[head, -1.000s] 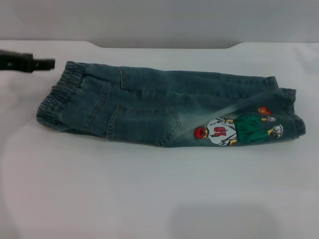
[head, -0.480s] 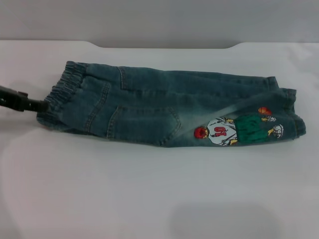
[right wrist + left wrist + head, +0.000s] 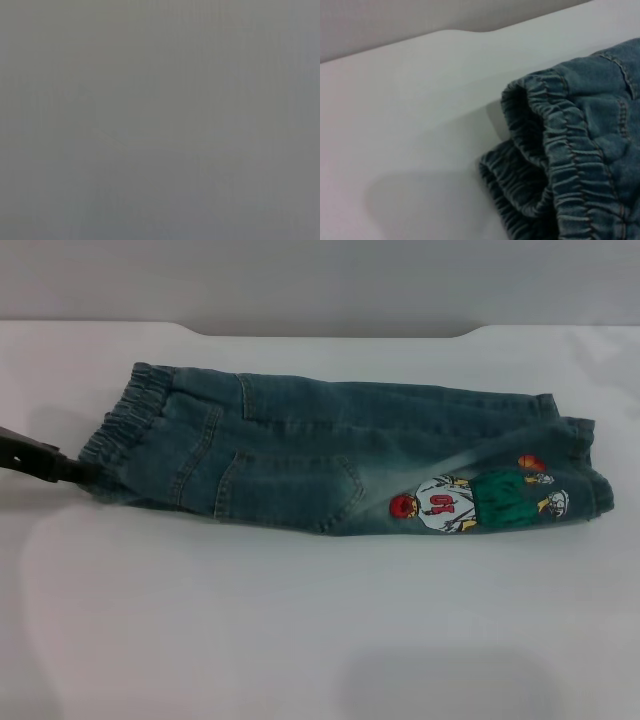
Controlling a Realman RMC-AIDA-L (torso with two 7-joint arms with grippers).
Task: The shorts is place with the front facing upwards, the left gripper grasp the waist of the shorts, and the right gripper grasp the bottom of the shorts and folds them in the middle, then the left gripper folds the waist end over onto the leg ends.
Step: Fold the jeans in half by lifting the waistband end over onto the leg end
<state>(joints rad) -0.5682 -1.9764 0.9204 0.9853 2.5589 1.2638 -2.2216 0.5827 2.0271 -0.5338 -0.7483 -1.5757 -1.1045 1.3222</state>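
Denim shorts [image 3: 340, 465], left gripper [image 3: 75, 473] at waist [image 3: 125, 435]

The head view looks forward and down from above onto the white table [image 3: 300, 640], taking in the whole length of the shorts [image 3: 330, 465]. The left wrist view sits low and close at the waist of the shorts [image 3: 560, 165], the part both views share. The right wrist view shows only featureless grey.

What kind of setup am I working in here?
Probably a lab folding bench: a bare white table with a notched far edge, one pair of shorts, and the left gripper at the waistband.
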